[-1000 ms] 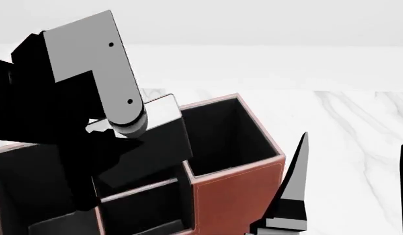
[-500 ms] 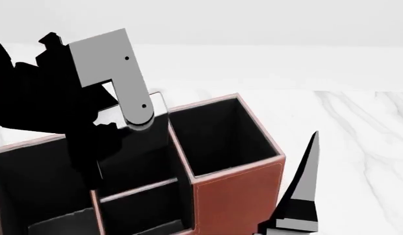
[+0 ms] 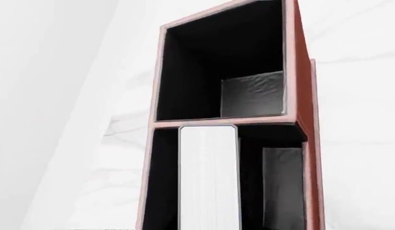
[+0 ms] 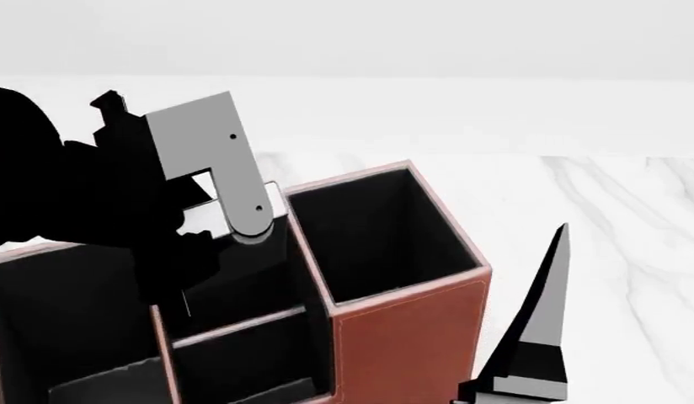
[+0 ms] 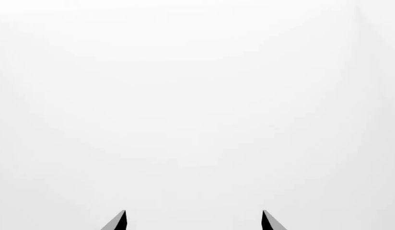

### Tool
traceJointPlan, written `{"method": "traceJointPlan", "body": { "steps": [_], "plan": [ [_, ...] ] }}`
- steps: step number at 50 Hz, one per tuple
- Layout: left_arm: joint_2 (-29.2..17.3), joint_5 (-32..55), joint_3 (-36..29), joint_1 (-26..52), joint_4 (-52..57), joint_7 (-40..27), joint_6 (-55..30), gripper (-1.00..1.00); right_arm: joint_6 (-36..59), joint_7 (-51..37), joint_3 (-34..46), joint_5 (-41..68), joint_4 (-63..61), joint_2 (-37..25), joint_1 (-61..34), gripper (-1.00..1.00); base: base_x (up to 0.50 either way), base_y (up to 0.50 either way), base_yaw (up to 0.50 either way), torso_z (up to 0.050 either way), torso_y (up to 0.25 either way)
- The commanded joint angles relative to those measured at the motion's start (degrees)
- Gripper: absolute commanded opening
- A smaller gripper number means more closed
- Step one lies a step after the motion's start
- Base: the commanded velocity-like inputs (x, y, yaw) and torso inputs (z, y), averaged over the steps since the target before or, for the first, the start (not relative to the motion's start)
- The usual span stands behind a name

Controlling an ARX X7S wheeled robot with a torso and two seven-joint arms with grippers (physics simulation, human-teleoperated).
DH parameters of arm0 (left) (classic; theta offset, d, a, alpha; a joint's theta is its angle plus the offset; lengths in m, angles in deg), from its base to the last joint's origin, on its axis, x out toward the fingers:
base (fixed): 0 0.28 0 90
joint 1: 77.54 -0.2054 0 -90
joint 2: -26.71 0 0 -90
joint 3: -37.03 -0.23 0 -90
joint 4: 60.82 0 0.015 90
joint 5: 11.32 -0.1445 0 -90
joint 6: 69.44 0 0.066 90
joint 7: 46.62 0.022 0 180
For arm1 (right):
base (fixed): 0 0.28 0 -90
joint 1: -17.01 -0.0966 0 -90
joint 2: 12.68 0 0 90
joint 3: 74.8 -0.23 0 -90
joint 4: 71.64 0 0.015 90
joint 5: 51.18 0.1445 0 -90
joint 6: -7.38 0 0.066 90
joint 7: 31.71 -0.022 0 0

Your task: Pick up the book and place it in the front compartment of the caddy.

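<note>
Head view, left to right: left hand [image 4: 195, 273] sits low over the caddy [image 4: 409, 337], reaching into its middle section. Whether it is clamped on the book or has let go cannot be told; the arm hides the fingertips. Left wrist view shows the book [image 3: 209, 177] directly ahead of the hand, white page edges up, standing upright inside a black-lined pocket, one end close against the wall of the tall square compartment [image 3: 223, 67].

Judgement: insertion step, nearly complete. Lower straight down, keep the book vertical, do not scrape the pink rim. Confirm this pocket is the front compartment [image 4: 240, 345] before release; the head view does not settle which half of the divider it is in.

Right hand [image 5: 192, 221], beside the caddy's end wall over the tabletop [image 4: 616, 219]: spread, holding nothing.
</note>
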Motion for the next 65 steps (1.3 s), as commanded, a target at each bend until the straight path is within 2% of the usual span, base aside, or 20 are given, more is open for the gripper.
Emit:
{"method": "traceJointPlan", "body": {
  "steps": [1, 16, 65],
  "plan": [
    [0.2, -4.6, -0.2, -2.0, -3.6, -0.8, 3.6, -1.0, -0.8, -0.4, 0.0, 0.1, 0.2, -0.5, 0.4, 1.0, 0.0, 0.0, 0.0, 0.0, 0.0],
    [-0.5, -7.8, -1.5, -5.6, -5.0, -0.9, 9.3, -1.0, -1.4, -0.9, 0.4, 0.4, 0.4, -1.1, 0.3, 1.0, 0.0, 0.0, 0.0, 0.0, 0.001],
    [4.1, -15.1, -4.0, -16.9, -22.7, 2.3, 25.3, -1.0, -2.3, -1.0, 3.4, -0.7, 2.5, -1.2, -0.8, 1.0, 0.0, 0.0, 0.0, 0.0, 0.001]
  ]
}}
